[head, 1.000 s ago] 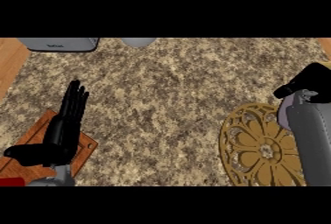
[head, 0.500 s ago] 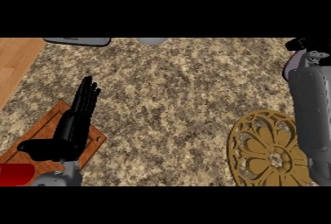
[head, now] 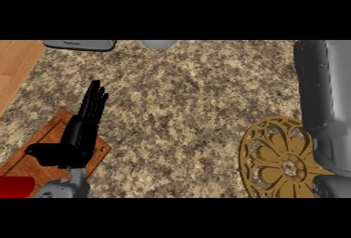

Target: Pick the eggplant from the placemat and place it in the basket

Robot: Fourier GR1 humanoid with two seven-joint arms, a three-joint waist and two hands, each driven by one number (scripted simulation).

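My left hand [head: 81,132] rests at the lower left with straight fingers pointing up the counter, thumb out to the left. It lies over the right edge of a brown wooden board [head: 42,151]. My right forearm [head: 326,107] runs up the right side and out past the top; its hand is out of view. A golden openwork placemat [head: 274,158] lies at the lower right, partly under that forearm. I see no eggplant and no basket.
A grey flat object [head: 79,44] and a pale rounded object [head: 159,44] sit at the counter's far edge. A red thing [head: 15,187] shows at the bottom left corner. Wooden floor [head: 15,60] lies beyond the counter's left edge.
My right arm has stretched up and forward, taking its hand out of the top of the view. The view has barely shifted, so the placemat and board sit about where they were. The left hand holds its pose.
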